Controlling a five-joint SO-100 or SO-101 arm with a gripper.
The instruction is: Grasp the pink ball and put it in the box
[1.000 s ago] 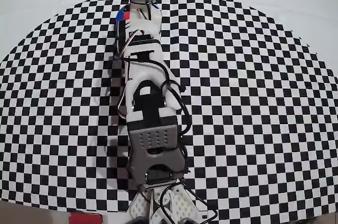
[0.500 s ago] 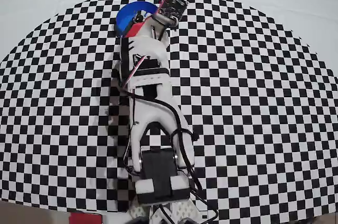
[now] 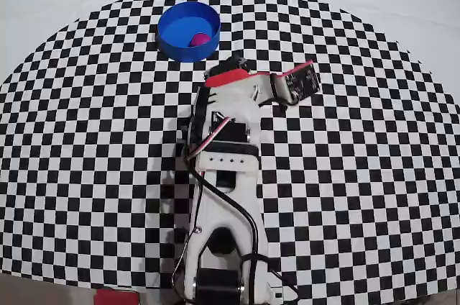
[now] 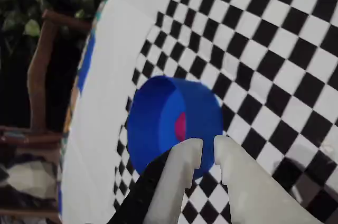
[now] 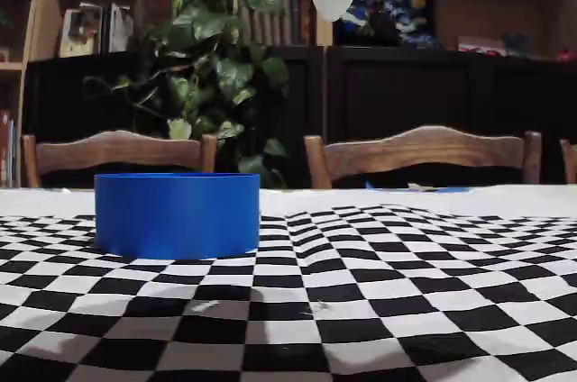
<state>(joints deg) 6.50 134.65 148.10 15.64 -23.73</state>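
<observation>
we see the pink ball lying inside the box, near its right wall in the overhead view. our gripper hangs above the checkered cloth beside the box, its white fingers nearly closed, a narrow gap between them, holding nothing.

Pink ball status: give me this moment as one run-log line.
pink ball: inside box, right side in overhead view | gripper: empty, jaws nearly closed, raised beside box | table: checkered cloth | place step: looks done
</observation>
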